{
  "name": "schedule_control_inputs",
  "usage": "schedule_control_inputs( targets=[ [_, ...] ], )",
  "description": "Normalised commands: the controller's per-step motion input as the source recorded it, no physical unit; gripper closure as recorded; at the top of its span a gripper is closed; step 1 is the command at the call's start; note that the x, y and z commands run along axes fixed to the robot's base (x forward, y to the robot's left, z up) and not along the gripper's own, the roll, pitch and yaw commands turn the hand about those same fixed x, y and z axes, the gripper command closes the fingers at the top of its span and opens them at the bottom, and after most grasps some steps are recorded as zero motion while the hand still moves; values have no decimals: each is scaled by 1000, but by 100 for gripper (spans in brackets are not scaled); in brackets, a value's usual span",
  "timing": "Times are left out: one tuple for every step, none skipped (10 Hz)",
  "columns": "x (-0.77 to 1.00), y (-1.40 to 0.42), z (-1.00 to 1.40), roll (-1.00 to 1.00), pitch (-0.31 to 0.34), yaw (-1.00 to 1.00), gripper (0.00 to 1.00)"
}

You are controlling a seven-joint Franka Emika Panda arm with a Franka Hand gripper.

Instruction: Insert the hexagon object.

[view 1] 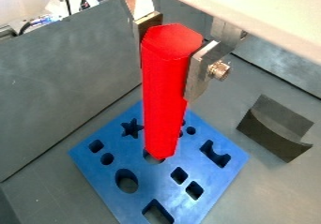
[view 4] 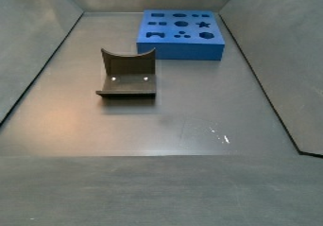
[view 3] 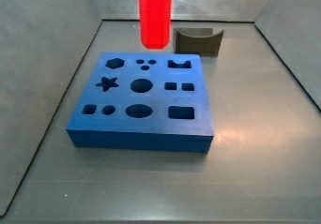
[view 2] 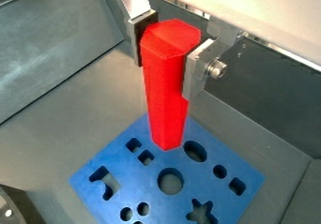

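Hanging upright over the blue block [view 1: 170, 167], the hexagon object [view 1: 166, 87] is a glossy red bar w/ a faceted top, clamped near its upper end by the gripper [view 1: 172, 42]. Both wrist views show the silver finger plates [view 2: 202, 64] pressed against opposite sides of the bar, jaws closed only as far as the bar's width allows. Nothing else sits between them.

In a wrist view the bar's lower end [view 1: 157, 151] seems to meet the block's top face among the cut-outs, close to the star-shaped hole [view 1: 130, 127]; in fact it hangs clear above the surface and hasn't entered an opening. In a side view the bar [view 3: 153, 12] runs off the top of the frame, its lower end above the block's far edge [view 3: 148, 52], gripper out of shot there.

The block [view 3: 142, 101] lies flat on the grey floor, its top dotted w/ round, oval, square, star & hexagon holes. A dark grey arch-shaped block [view 3: 200, 41] stands apart from it, near the back wall in that side view; from the opposite side [view 4: 127, 75] it sits nearer the camera, well clear of the blue block [view 4: 183, 34].
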Motion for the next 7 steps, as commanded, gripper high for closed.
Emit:
schedule_control_inputs(
  targets=[
    [-100,0,-11,0,-6,0,100],
    [-709,540,-220,0,-71,-243,100],
    [-749,617,-283,0,-43,-234,100],
    [-691,589,-391,0,0,-294,100],
    [-629,506,-443,0,0,-406,100],
    [-577,343,-491,0,0,-577,100],
    [-531,234,-503,-11,0,-689,100]
  ],
)
